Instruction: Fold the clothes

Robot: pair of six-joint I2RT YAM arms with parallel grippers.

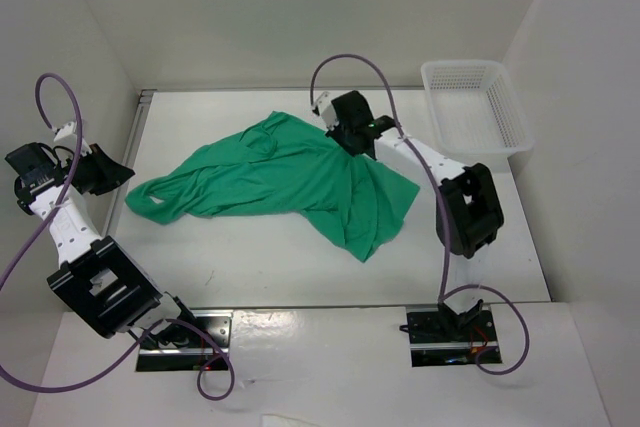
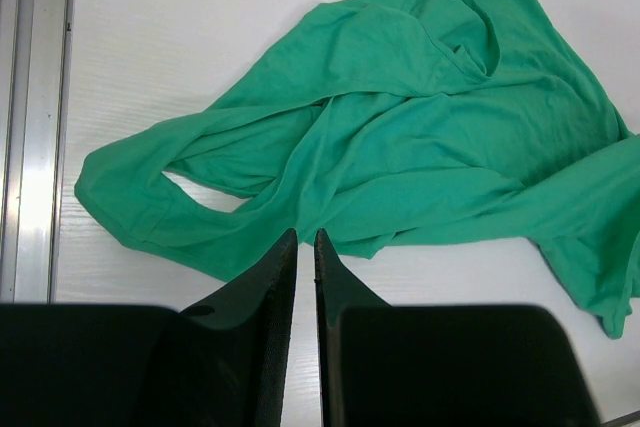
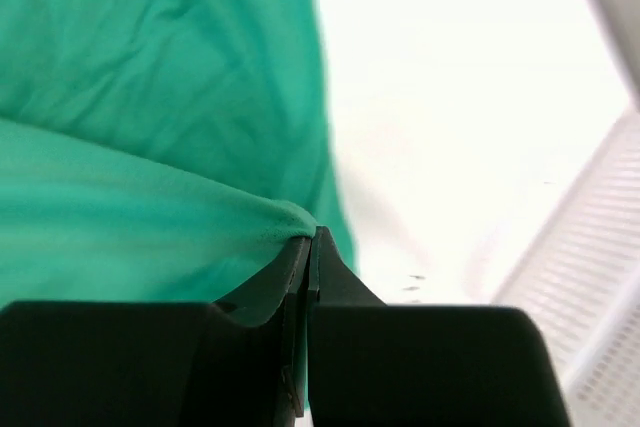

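Note:
The clothes, one emerald-green T-shirt [image 1: 290,182], lie crumpled across the middle of the white table, a sleeve trailing to the left. My right gripper [image 1: 357,145] sits at the shirt's back edge, right of its middle. In the right wrist view the right gripper [image 3: 310,237] is shut on a raised fold of the green fabric [image 3: 150,147]. My left gripper [image 1: 118,173] hangs off the table's left side, clear of the shirt. From the left wrist the left gripper [image 2: 306,237] shows only a narrow slit between its fingers, with nothing in it, just short of the shirt [image 2: 420,137].
A white mesh basket [image 1: 515,112] stands at the back right corner, and its wall [image 3: 600,247] shows close beside the right gripper. A metal rail [image 2: 25,117] runs along the table's left edge. White walls enclose the table on three sides.

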